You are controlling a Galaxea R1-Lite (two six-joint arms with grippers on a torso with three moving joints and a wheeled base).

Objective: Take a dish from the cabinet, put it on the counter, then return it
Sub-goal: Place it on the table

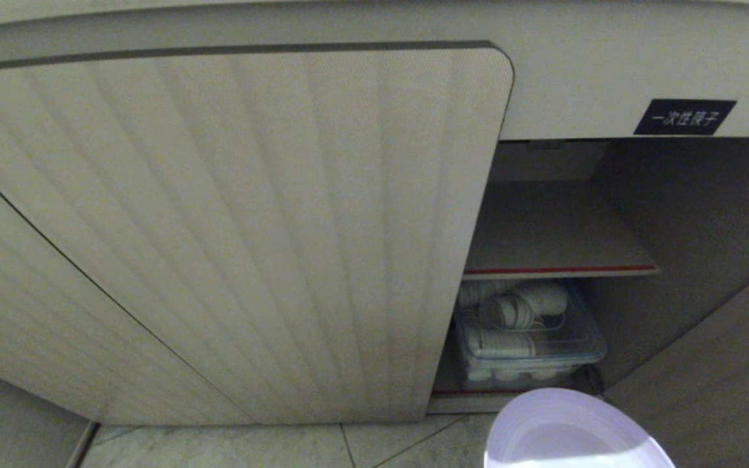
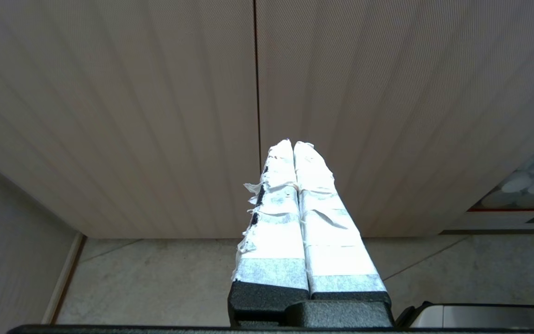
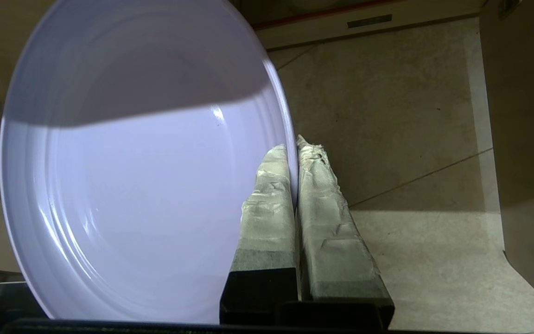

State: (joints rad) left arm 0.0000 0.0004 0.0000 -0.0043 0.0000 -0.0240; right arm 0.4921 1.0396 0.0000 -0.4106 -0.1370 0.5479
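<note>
Pale floor tiles [image 1: 231,448] are seen below the cabinet [image 1: 231,227], whose right-hand bay stands open; a clear bin of white cups [image 1: 524,338] is kept under its red-edged shelf [image 1: 556,270]; the dish [image 3: 142,176] is held just in front of that opening, its rim pinched by the right gripper [image 3: 295,148]; the left gripper [image 2: 293,146], fingers pressed together and empty, is parked facing the cabinet's ribbed doors.

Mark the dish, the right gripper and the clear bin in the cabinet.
dish [image 3: 132,185]: right wrist view, inner face.
right gripper [image 3: 295,144]: right wrist view, between fingertips, shut on the dish rim.
clear bin [image 1: 592,351]: head view, right rim.
</note>
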